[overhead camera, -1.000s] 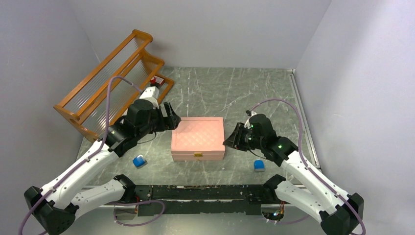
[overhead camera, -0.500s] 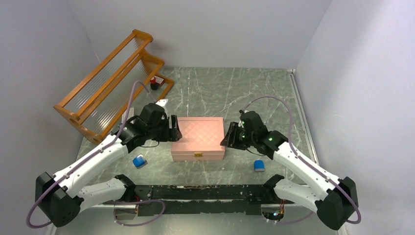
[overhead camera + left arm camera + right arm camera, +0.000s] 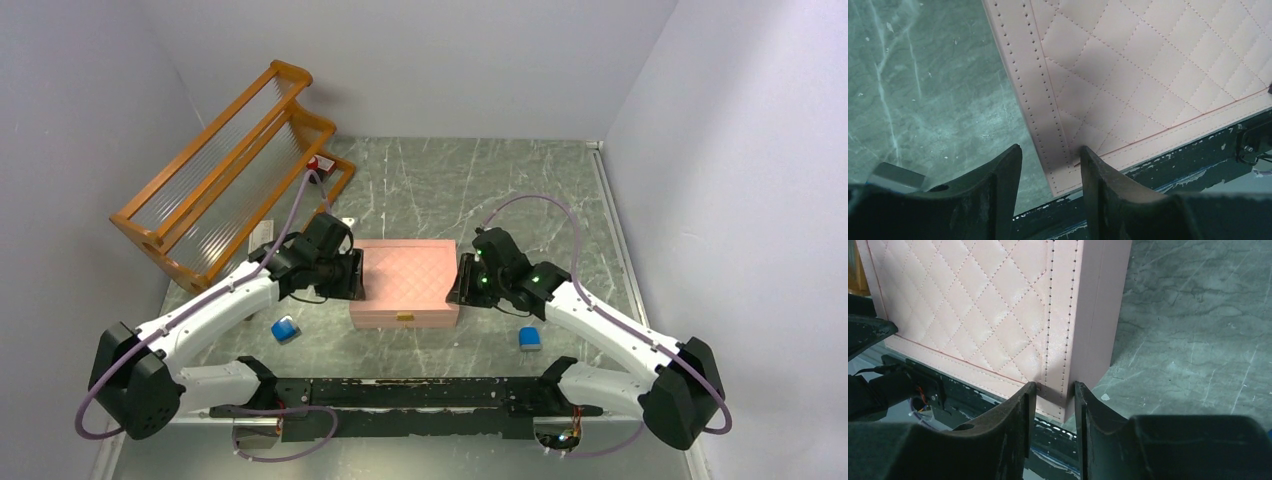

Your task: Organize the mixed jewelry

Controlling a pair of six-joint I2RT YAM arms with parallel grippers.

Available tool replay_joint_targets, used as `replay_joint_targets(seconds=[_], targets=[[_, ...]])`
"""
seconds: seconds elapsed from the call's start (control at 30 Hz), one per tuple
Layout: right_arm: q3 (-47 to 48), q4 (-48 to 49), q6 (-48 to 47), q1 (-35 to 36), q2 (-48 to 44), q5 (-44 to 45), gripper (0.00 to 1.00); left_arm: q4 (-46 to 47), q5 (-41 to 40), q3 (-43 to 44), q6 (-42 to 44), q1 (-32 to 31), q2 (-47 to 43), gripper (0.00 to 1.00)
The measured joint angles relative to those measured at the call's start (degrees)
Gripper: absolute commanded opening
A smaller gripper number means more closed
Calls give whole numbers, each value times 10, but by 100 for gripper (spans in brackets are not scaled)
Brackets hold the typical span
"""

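No jewelry shows in any view. A closed pink quilted box (image 3: 405, 280) lies in the middle of the table. My left gripper (image 3: 352, 275) is at its left edge. In the left wrist view this gripper (image 3: 1048, 160) is open, with the box's edge (image 3: 1048, 125) between the fingers and a gap of table beside the left finger. My right gripper (image 3: 462, 282) is at the box's right edge. In the right wrist view it (image 3: 1054, 390) is closing on the box's near right corner (image 3: 1068, 360), one finger on the lid, one on the side wall.
An orange wooden rack (image 3: 230, 170) stands at the back left with a small red object (image 3: 318, 163) by its end. Two small blue blocks (image 3: 285, 329) (image 3: 529, 339) lie near the front. A black bar (image 3: 420, 393) runs along the near edge.
Both arms have swung inward and lowered to the box's sides. The left gripper now straddles the left edge and the right gripper is closing on the right edge.
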Motion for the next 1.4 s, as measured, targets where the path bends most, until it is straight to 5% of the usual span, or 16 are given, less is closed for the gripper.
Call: replay_joint_targets(seconds=[0.77,0.9,1.17,1.4], targets=[[26,-22,47,41,51,83,31,13,19,10,-5,3,46,42],[37,-30,46,51,47,102,44,11,18,18,-5,2,43,43],[49,-41,9,65,-39,220,96,14,-71,24,1,-4,-55,66],[165,-77,-36,65,-160,338,100,15,-179,93,15,-4,-221,87]])
